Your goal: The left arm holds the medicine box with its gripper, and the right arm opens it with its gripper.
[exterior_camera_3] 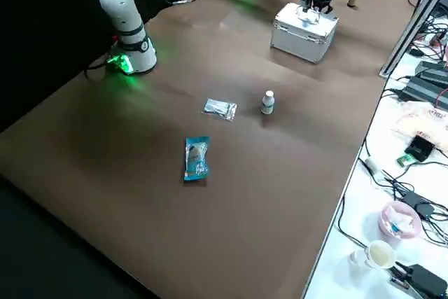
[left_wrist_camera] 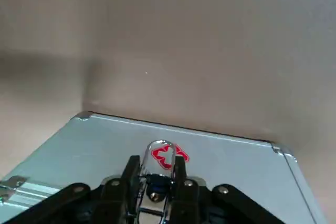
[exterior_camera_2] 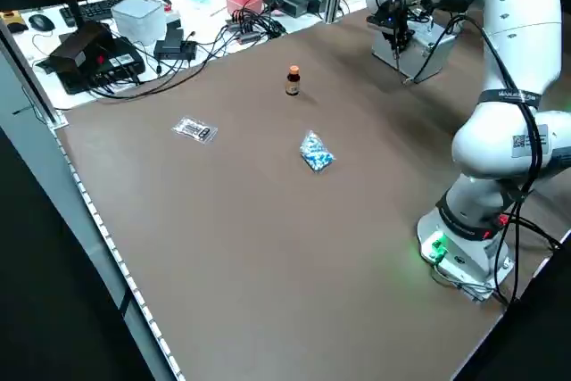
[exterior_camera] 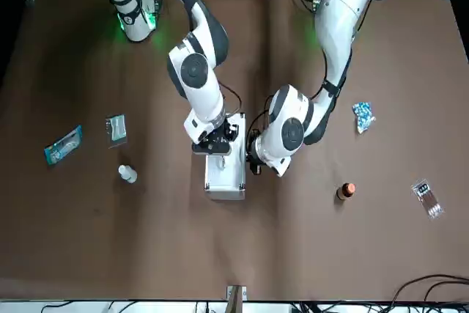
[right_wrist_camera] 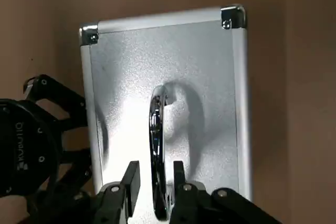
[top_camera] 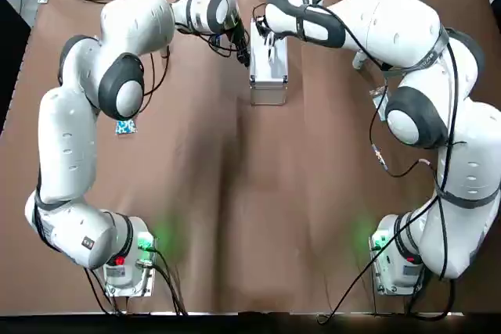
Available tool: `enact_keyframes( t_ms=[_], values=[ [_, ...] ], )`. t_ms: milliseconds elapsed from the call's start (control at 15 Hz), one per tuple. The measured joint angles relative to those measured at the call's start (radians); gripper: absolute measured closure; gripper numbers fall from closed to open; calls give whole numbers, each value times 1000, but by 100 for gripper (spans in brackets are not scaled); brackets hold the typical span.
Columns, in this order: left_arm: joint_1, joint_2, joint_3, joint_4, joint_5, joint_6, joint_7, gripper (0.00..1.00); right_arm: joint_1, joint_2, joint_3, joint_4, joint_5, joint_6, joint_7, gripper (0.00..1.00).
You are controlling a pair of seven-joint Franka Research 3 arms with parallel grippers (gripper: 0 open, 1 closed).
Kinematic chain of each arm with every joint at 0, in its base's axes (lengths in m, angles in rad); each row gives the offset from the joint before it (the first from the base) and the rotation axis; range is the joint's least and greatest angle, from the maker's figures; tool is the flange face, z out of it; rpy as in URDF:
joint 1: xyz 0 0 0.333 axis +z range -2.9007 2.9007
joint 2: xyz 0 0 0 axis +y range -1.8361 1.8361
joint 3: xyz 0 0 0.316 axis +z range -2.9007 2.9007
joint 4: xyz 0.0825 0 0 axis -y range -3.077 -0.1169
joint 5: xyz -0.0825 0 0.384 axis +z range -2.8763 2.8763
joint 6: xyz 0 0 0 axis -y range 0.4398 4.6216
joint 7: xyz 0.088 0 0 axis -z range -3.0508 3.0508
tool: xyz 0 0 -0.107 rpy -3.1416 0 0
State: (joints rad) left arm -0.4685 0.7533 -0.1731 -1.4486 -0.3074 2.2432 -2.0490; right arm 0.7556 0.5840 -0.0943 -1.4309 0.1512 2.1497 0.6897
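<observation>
The medicine box (top_camera: 268, 77) is a silver aluminium case lying at the far middle of the table, also seen in the front view (exterior_camera: 225, 174). My left gripper (top_camera: 243, 51) holds the box by its clasp. In the left wrist view the left gripper (left_wrist_camera: 156, 174) is shut on a chrome clasp (left_wrist_camera: 160, 153) next to a red cross mark. From above, my right gripper (top_camera: 271, 46) reaches the carry handle. Its fingers (right_wrist_camera: 131, 181) stand open on either side of the chrome carry handle (right_wrist_camera: 156, 129). The lid lies flat on the box.
On the robot's left lie a blue packet (exterior_camera: 361, 116), a brown bottle (exterior_camera: 345, 191) and a small sachet (exterior_camera: 427, 198). On its right are a white bottle (exterior_camera: 127, 174), a clear sachet (exterior_camera: 116, 128) and a teal packet (exterior_camera: 63, 144). Cables and gear crowd the far bench (exterior_camera_2: 134, 33).
</observation>
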Motion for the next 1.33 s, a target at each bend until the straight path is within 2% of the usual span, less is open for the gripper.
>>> enact_keyframes(
  t_ms=[600, 733, 800, 867, 1333],
  values=[
    [0, 0, 0, 0, 0, 0, 0, 69, 3, 8, 0, 0, 0, 0, 0, 74],
    [0, 0, 0, 0, 0, 0, 0, 69, 3, 11, 0, 0, 0, 0, 0, 82],
    [0, 0, 0, 0, 0, 0, 0, 69, 3, 11, 0, 0, 0, 0, 0, 82],
    [0, 0, 0, 0, 1, 0, 0, 69, 3, 11, -1, 0, -1, -2, 0, 87],
    [-1, 0, 0, 2, 1, 0, 0, 69, -12, 11, -3, 6, 24, -22, 0, 87]
  ],
)
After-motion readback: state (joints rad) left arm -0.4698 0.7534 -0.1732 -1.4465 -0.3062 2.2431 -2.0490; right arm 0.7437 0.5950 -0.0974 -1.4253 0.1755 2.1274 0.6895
